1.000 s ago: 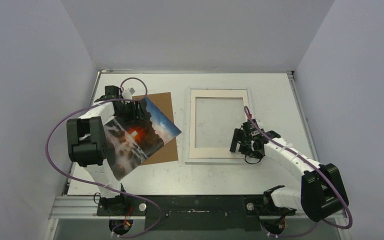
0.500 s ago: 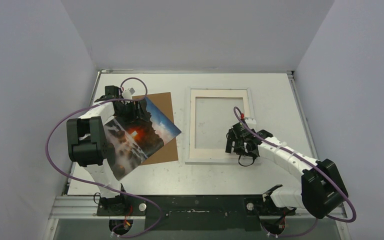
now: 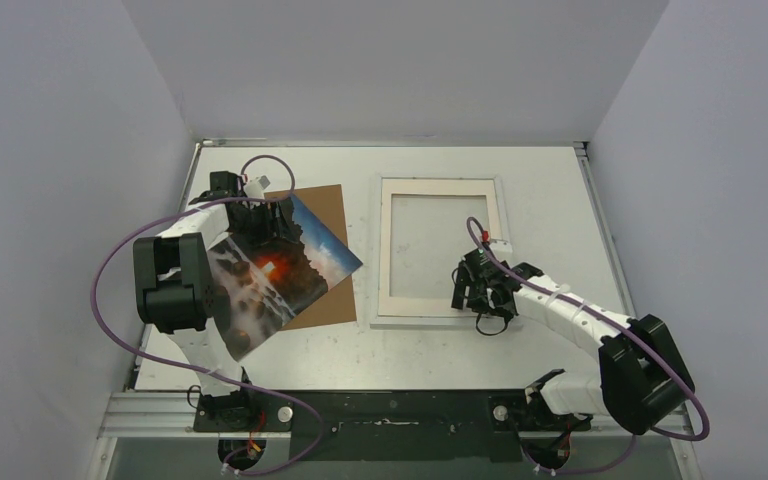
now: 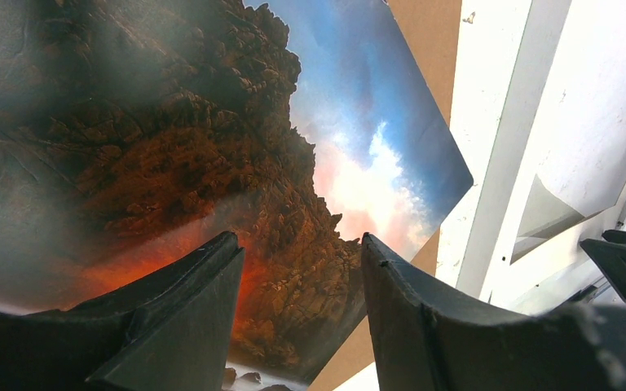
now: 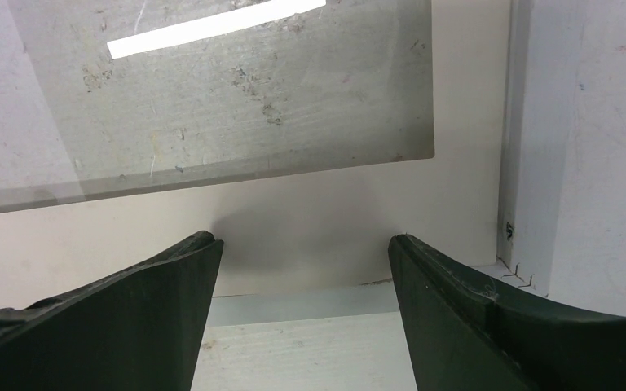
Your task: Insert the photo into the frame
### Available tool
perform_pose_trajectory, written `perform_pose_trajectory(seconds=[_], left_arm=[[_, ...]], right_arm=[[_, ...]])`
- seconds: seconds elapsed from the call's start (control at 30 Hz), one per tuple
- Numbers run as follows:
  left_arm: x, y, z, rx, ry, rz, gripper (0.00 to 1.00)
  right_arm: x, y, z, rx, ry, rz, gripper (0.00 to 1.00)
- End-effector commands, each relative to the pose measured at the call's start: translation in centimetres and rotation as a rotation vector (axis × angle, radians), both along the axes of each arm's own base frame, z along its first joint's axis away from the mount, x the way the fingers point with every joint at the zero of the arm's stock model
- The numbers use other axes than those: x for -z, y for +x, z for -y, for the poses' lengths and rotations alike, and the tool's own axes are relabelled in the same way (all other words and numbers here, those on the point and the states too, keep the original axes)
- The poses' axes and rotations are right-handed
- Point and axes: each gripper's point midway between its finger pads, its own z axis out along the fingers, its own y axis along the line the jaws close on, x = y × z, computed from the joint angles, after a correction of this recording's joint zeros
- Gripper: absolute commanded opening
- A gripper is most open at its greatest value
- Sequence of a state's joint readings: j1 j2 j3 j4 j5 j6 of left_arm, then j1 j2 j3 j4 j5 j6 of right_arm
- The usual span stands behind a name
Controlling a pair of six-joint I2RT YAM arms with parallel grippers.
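Note:
The photo (image 3: 280, 270), a sunset landscape print, lies tilted at the left. It overlaps the brown board and my left arm's lower link. My left gripper (image 3: 265, 222) is at its far corner. In the left wrist view the jaws (image 4: 301, 240) stand apart with the photo (image 4: 171, 138) showing behind and between them; I see no grip on it. The white frame (image 3: 435, 322) lies at centre right with a cream mat (image 3: 438, 186) in it. My right gripper (image 3: 460, 290) is open and empty over the near right part of the frame (image 5: 530, 122), above the mat's near strip (image 5: 310, 204).
The brown backing board (image 3: 325, 205) lies under the photo, just left of the frame, and shows in the left wrist view (image 4: 428, 32). The enclosure walls stand close at left, back and right. The table's metal edge (image 3: 400, 405) runs along the front by the arm bases.
My right gripper has moved a little left along the frame's near edge, staying open. The left arm and the photo have not moved.

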State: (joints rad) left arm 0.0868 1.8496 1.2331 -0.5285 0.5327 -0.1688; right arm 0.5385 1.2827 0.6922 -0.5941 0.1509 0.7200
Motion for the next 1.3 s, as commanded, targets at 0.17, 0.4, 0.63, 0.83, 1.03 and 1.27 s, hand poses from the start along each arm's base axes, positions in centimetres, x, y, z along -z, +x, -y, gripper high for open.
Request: perform_pose_trajectory(seconds=[0.17, 0.4, 0.63, 0.83, 1.03, 1.27], left_arm=[[-1.0, 1.0, 0.1, 0.012, -0.015, 0.039, 0.53], [-0.8, 1.0, 0.1, 0.014, -0.015, 0.034, 0.53], [-0.9, 0.9, 0.2, 0.016, -0.016, 0.035, 0.53], [-0.9, 0.8, 0.1, 0.017, -0.016, 0.034, 0.53], [-1.1, 0.8, 0.2, 0.020, -0.022, 0.034, 0.53], [-2.2, 0.4, 1.3, 0.060, -0.048, 0.052, 0.53]], right_arm=[[0.7, 0.2, 0.2, 0.013, -0.018, 0.006, 0.77], [1.0, 0.0, 0.6, 0.009, -0.048, 0.001, 0.77], [1.6, -0.2, 1.3, 0.006, -0.090, -0.009, 0.77], [-0.6, 0.8, 0.2, -0.001, -0.055, 0.033, 0.77], [-5.0, 2.3, -0.9, 0.032, 0.011, 0.118, 0.87], [-7.7, 4.8, 2.3, 0.159, -0.013, 0.192, 0.99]])
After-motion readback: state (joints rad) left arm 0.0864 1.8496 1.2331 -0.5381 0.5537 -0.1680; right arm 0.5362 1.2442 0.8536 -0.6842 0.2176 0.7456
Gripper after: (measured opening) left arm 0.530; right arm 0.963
